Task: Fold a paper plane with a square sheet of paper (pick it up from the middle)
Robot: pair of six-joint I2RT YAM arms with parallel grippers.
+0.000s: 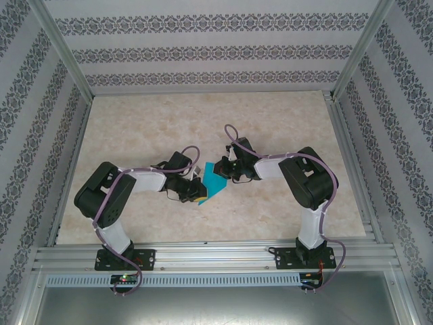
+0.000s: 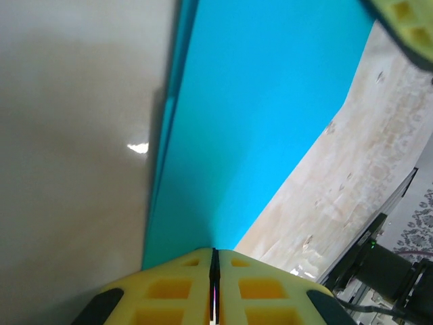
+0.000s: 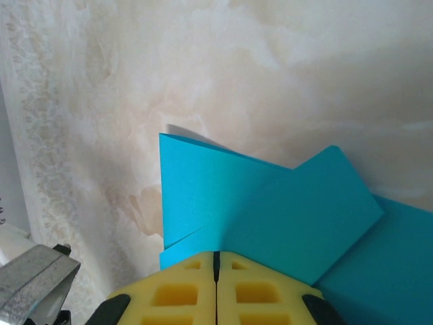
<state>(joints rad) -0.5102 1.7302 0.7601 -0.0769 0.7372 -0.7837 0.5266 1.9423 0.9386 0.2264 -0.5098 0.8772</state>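
Observation:
The turquoise-blue sheet of paper (image 1: 215, 180) lies between both grippers near the middle of the table, folded into layers. My left gripper (image 1: 197, 193) is at its near-left end. In the left wrist view the paper (image 2: 264, 122) runs out from the slightly open yellow pads of the left gripper (image 2: 214, 254). My right gripper (image 1: 229, 170) holds the far-right end. In the right wrist view the paper (image 3: 270, 210) shows overlapping folded flaps and a sharp corner, and it goes in under the shut right gripper (image 3: 216, 256). The right gripper's yellow pad (image 2: 406, 20) shows at the left wrist view's top right corner.
The marbled beige table (image 1: 284, 128) lies under the paper, with room on all sides. An aluminium rail (image 1: 216, 254) runs along the near edge by the arm bases. Patterned walls and metal posts (image 1: 64, 51) enclose the table.

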